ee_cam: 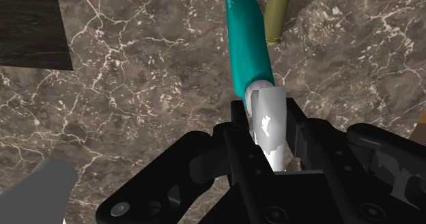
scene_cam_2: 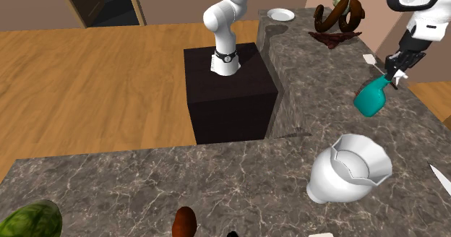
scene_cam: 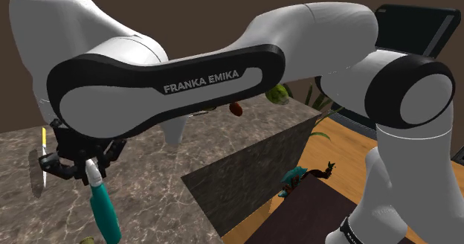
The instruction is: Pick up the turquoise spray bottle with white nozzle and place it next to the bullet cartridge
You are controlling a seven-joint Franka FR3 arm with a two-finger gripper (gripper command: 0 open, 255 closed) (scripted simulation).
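Note:
The turquoise spray bottle [scene_cam: 105, 211] [scene_cam_2: 371, 99] [ee_cam: 247, 45] hangs slanted from my gripper [scene_cam: 88, 168] [scene_cam_2: 397, 68] [ee_cam: 267, 120] over the marble counter [scene_cam: 163, 183]. My black fingers are shut on its white nozzle [ee_cam: 267, 117]. The turquoise body points away from the hand and down. Just beyond the bottle's base lies an olive cylinder, the bullet cartridge [ee_cam: 277, 12] [scene_cam: 86, 240]. I cannot tell whether the base touches the counter.
A white jug [scene_cam_2: 350, 172] stands upright on the counter close to the bottle. A yellow-handled knife [scene_cam: 44, 141] lies beside the gripper. Farther off are a brown object [scene_cam: 236, 109], a green one [scene_cam: 277, 94], a white plate [scene_cam_2: 280, 14] and the dark stand [scene_cam_2: 231, 91].

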